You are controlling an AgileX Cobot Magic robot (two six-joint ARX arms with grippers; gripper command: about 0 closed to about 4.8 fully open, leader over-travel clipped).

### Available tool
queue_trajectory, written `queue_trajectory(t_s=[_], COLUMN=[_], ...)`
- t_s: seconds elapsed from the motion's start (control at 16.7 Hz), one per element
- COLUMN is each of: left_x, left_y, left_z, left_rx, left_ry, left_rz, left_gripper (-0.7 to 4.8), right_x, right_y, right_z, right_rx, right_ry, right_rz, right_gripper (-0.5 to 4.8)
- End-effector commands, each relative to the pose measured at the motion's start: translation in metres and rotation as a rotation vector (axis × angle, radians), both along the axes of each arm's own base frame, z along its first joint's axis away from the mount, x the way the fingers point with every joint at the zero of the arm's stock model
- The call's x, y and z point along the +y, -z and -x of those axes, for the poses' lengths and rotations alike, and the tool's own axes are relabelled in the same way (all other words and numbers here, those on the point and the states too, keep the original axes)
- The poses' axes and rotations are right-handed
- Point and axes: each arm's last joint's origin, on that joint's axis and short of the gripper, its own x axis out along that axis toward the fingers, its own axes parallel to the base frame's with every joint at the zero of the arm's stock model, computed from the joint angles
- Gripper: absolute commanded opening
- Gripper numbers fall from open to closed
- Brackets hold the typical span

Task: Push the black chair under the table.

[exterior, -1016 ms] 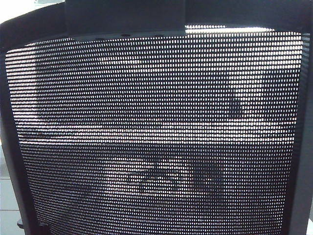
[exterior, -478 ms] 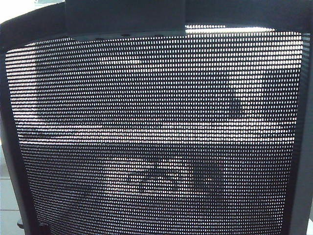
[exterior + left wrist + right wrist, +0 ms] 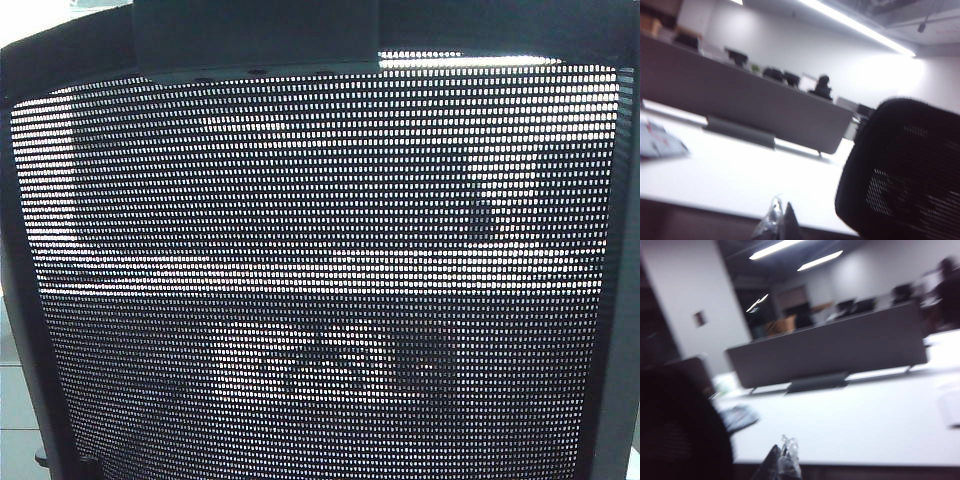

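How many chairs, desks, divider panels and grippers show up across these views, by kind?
Black chair: 1
White table: 1
Grey divider panel: 1, assuming both wrist views show the same one
Grippers: 2, left gripper and right gripper, each only a tip above the table edge
Total: 5

The exterior camera sits right behind the black chair [image 3: 320, 280], so close that the mesh back fills its whole view and the room shows only dimly through the holes. The 2 wrist cameras ride well above the bench, each tilted and looking across the white bench [image 3: 740, 175] toward the grey divider panel [image 3: 750, 105]. The left gripper [image 3: 777, 222] and the right gripper [image 3: 782, 460] each poke in at their own view's near edge. All 3 views share the chair; both wrist views share bench and divider.
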Motion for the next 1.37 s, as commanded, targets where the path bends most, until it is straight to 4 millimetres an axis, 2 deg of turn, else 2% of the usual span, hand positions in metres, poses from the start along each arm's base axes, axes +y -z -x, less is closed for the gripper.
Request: queue_trajectory(t_s=[0.06,0.18,0.3,0.48,0.6,0.72,0.9,0.96,1.2,1.37], left_x=[-0.003,-0.004,-0.006,-0.008,-0.007,-0.007,-0.007,-0.007,-0.008,-0.007], left_y=[0.000,-0.003,-0.001,0.013,0.019,0.027,0.046,0.045,0.047,0.050], left_z=[-0.008,-0.013,-0.015,-0.011,-0.012,-0.022,-0.048,-0.060,-0.085,-0.091], left_rx=[0.104,0.198,0.300,0.471,0.496,0.489,0.589,0.602,0.627,0.634], left_ry=[0.134,0.200,0.277,0.316,0.304,0.310,0.365,0.416,0.497,0.506], left_rz=[0.090,0.095,0.077,0.099,0.054,0.052,0.051,0.052,0.048,0.022], left_gripper=[-0.06,-0.06,-0.06,-0.06,-0.06,-0.06,-0.06,-0.06,-0.06,-0.06], right_x=[0.004,0.005,0.008,0.009,0.011,0.014,0.018,0.020,0.032,0.043], right_y=[-0.005,0.000,0.006,0.015,0.022,0.024,0.033,0.037,0.052,0.059], right_z=[-0.008,-0.009,-0.008,-0.003,0.000,0.001,0.002,0.000,-0.016,-0.030], right_rx=[0.077,0.154,0.252,0.355,0.432,0.473,0.559,0.603,0.739,0.791], right_ry=[-0.150,-0.167,-0.287,-0.366,-0.402,-0.476,-0.554,-0.580,-0.668,-0.629], right_rz=[-0.027,-0.063,-0.108,-0.137,-0.155,-0.153,-0.126,-0.114,-0.077,0.009], right_gripper=[-0.06,-0.06,-0.06,-0.06,-0.06,-0.06,-0.06,-0.06,-0.06,-0.06])
